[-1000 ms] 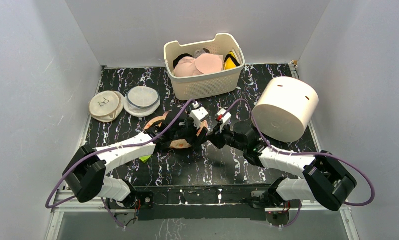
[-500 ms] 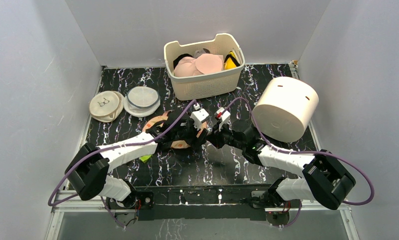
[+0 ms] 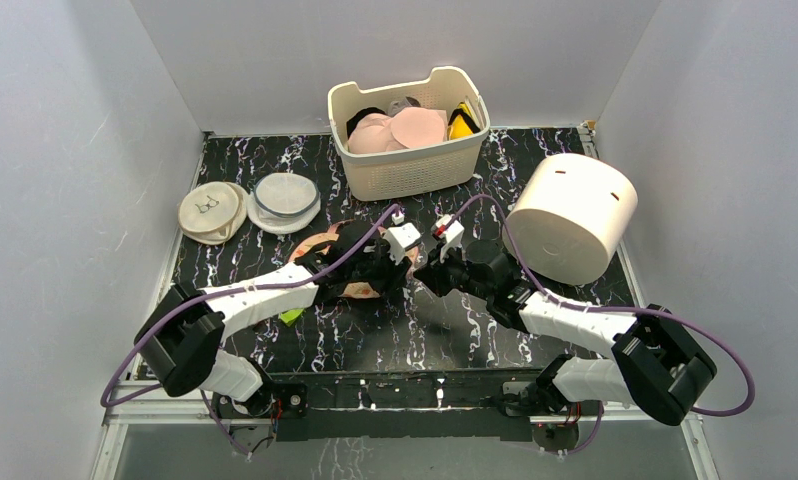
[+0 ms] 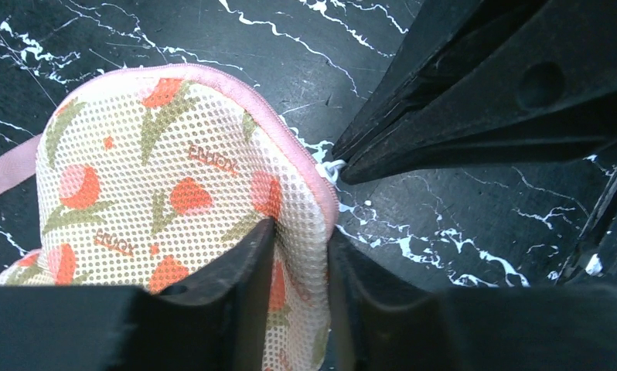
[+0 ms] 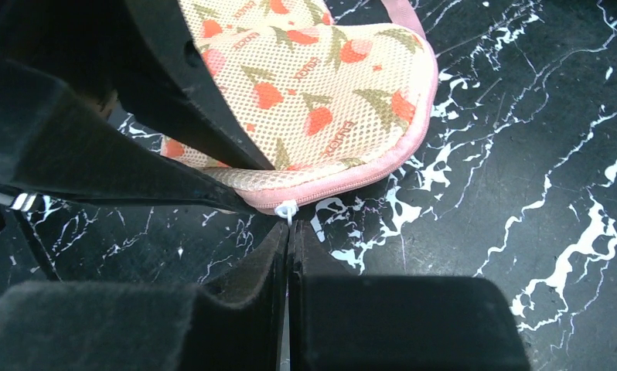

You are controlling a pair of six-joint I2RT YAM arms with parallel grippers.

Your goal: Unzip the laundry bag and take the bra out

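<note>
Peach-orange cloth item: the laundry bag (image 4: 158,178), tulip print with pink edging, lies with its right end held up at the middle of the black marbled worktop (image 3: 395,340), partly under both wrists in the top view.

Edges and room:
- Rounded bag end faces the right arm. The pink edging runs round it, and the zip line lies closed where it shows.
- A pink loop strap leaves the bag on the side away from the pull.
- Bare worktop lies on the near side, between the bag and the arm bases, and to the right of the bag end.
- Cream slotted basket (image 3: 415,170) stands at the far edge, well apart from the bag.
- Large white cylinder (image 3: 572,215) lies on its side to the right, near the right forearm.
- Two round mesh discs (image 3: 287,195) sit at far left, touching each other.

Pincers:
- Left pincer (image 4: 299,239): nearly closed, fingers pinching the bag's edge, with printed cloth and edging squeezed between them.
- Right pincer (image 5: 290,232): fully closed, tips meeting on the small white zip pull (image 5: 288,209) at the edging, just beside the left fingers.
</note>
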